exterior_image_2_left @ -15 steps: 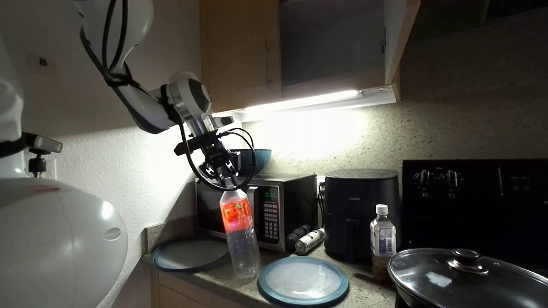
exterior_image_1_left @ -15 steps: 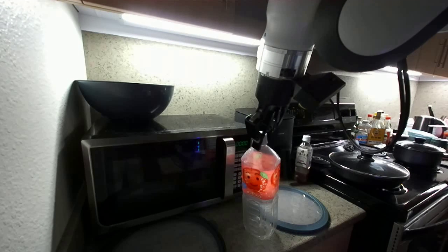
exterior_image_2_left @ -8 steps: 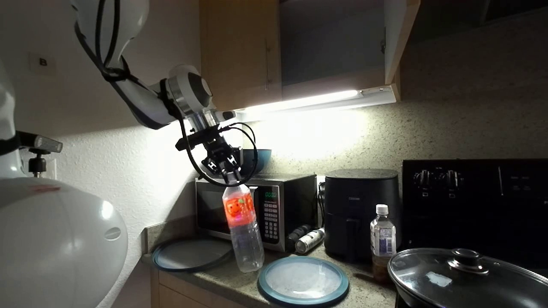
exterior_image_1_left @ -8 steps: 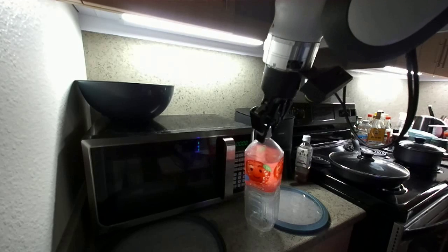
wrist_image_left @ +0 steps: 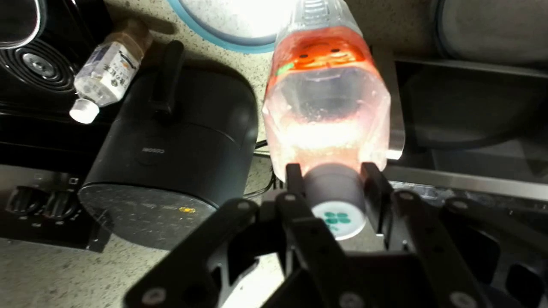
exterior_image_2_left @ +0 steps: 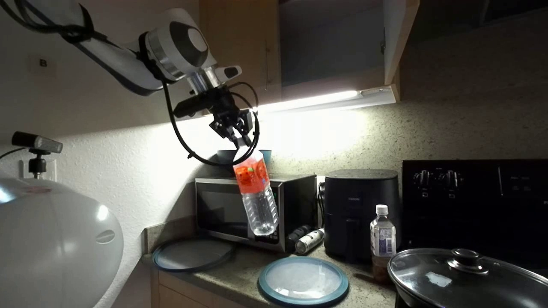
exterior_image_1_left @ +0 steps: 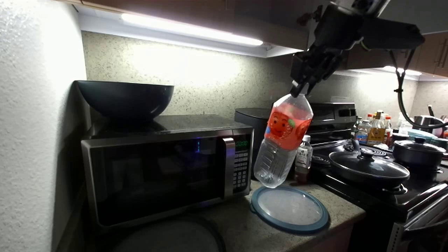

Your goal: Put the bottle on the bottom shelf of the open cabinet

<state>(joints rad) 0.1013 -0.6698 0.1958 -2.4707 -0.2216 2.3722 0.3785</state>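
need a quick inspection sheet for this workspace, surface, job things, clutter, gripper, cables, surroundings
Surface: speckled countertop; a blue-rimmed round lid and a similar lid lie flat on it
Job's things: large red-labelled bottle, tilted, raised off the countertop; open cabinet, bottle not inside yet; bottom shelf, only its front edge shows
Clutter: small white-capped bottle, upright; light cylindrical container on its side beside the microwave; air fryer
Gripper: closed on the large bottle's capped top
Cables: arm cable loops past the gripper, crossing the large bottle in an exterior view; contact cannot be told
Surroundings: dark bowl atop the microwave; stove with lidded pan; lit light strip under the cabinet
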